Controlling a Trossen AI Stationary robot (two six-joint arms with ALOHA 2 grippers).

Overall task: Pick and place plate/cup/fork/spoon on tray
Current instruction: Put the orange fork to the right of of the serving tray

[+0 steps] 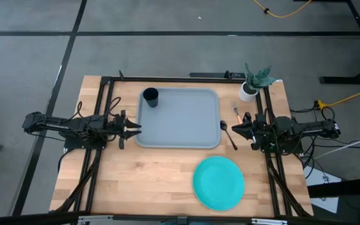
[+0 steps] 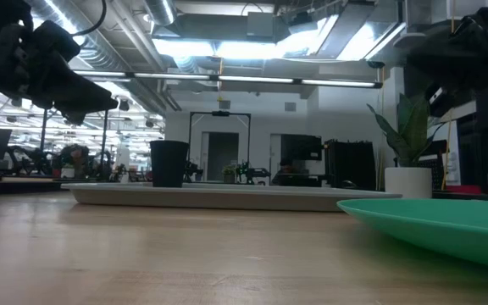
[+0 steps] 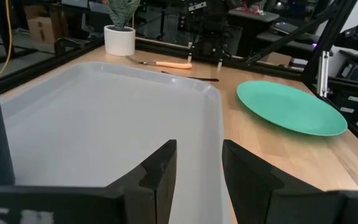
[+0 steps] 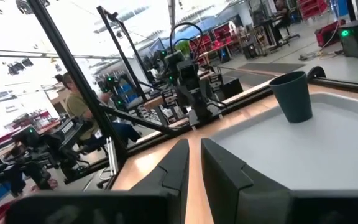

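Note:
The pale tray [image 1: 186, 134] lies at the table's middle, and the dark cup [image 1: 150, 97] stands upright in its far left corner. The teal plate [image 1: 218, 182] lies on the table near the front right. The orange-handled fork [image 1: 237, 114] and the dark spoon [image 1: 228, 132] lie on the table just right of the tray. My left gripper [image 1: 133, 128] hovers at the tray's left rim, open and empty [image 3: 197, 168]. My right gripper [image 1: 237, 128] hovers beside the spoon and fork, open by a narrow gap and empty [image 4: 195, 163].
A white pot with a green plant [image 1: 250, 87] stands at the far right corner, beyond the fork. Bare wood lies left of the plate along the front edge. A person [image 4: 79, 106] sits in the room beyond the table's left side.

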